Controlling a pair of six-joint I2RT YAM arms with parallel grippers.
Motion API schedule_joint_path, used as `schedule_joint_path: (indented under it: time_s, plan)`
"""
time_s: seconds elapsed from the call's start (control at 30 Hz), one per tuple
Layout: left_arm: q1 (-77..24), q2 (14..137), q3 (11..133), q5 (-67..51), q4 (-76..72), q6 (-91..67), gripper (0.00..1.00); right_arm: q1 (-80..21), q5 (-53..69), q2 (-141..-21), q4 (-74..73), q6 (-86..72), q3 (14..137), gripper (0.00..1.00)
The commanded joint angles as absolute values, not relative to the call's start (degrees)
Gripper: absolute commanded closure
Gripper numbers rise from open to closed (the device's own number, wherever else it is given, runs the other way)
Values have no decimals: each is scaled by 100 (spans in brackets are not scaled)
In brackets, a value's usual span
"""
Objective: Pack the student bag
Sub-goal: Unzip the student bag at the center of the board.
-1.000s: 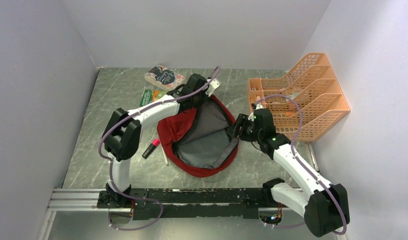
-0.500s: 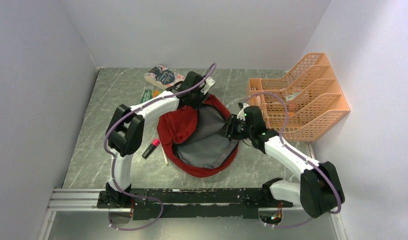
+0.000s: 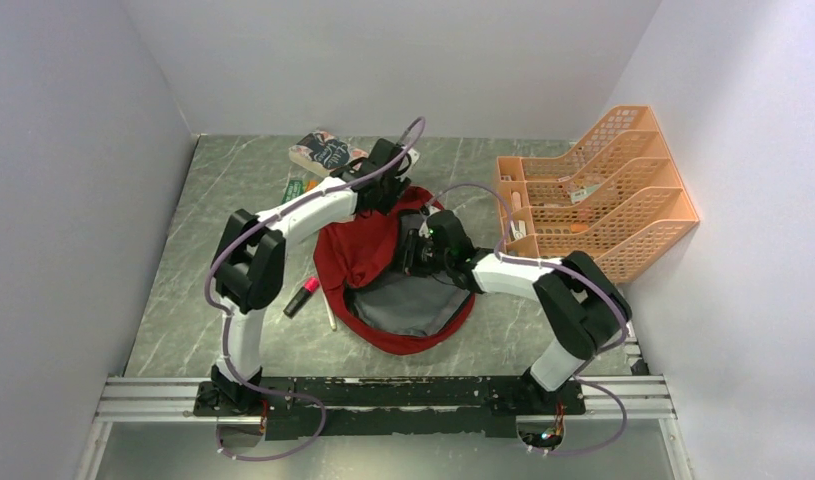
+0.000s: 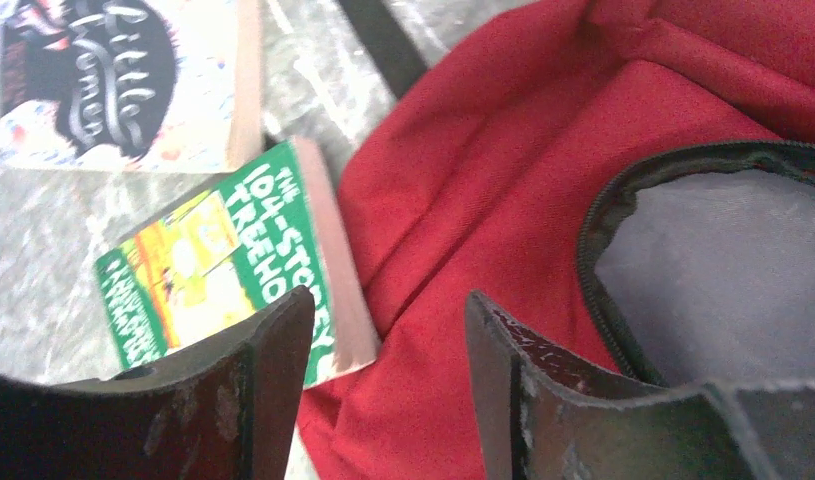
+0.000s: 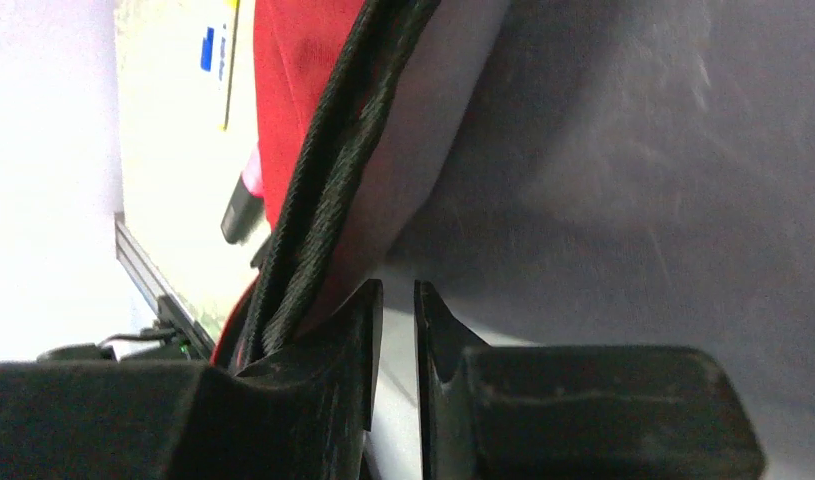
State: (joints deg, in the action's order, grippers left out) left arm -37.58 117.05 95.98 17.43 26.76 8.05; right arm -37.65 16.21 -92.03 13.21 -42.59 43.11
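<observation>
The student bag (image 3: pixel 368 258) lies open in the middle of the counter (image 3: pixel 173 310). The left arm (image 3: pixel 303 212) stretches to its far rim, left fingers (image 4: pixel 281 335) wide and empty above the red cloth. The right arm (image 3: pixel 513 272) bends leftward into the bag's mouth. The right fingers (image 5: pixel 366 312) are narrow beside the zipper edge (image 5: pixel 323 160); I cannot tell whether they grip anything.

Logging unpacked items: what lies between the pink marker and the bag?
A thin white stick, perhaps a pencil, lies on the table between the marker and the bag; the top view shows it.
</observation>
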Motion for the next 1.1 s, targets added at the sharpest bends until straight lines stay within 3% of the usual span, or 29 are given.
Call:
schedule_joint_path:
  time_s: [0.0, 0.2, 0.43, 0.57, 0.8, 1.07]
  plan:
    - [-3650, 10880, 9569, 2758, 2886, 211, 37, -3909, 1693, -9599, 2151, -4561, 4726, 79]
    - [-3525, 9725, 9013, 3467, 2897, -443, 33, -4055, 1847, -10273, 2296, -4579, 5396, 79]
    - [-3524, 8177, 7095, 2973, 2387, -1005, 30, -4090, 1867, -11319, 1986, -4289, 6231, 78]
    - [-3524, 7504, 6488, 2545, 2223, -1342, 32, -4087, 1859, -11721, 1687, -4109, 6662, 71]
    - [-3524, 7164, 5954, 1737, 1868, -1858, 34, -4044, 1708, -11099, 1517, -3957, 6550, 59]
    - [-3157, 7563, 6313, 2039, 2227, -2513, 32, -3837, 908, -9865, 1090, -3672, 5989, 49]
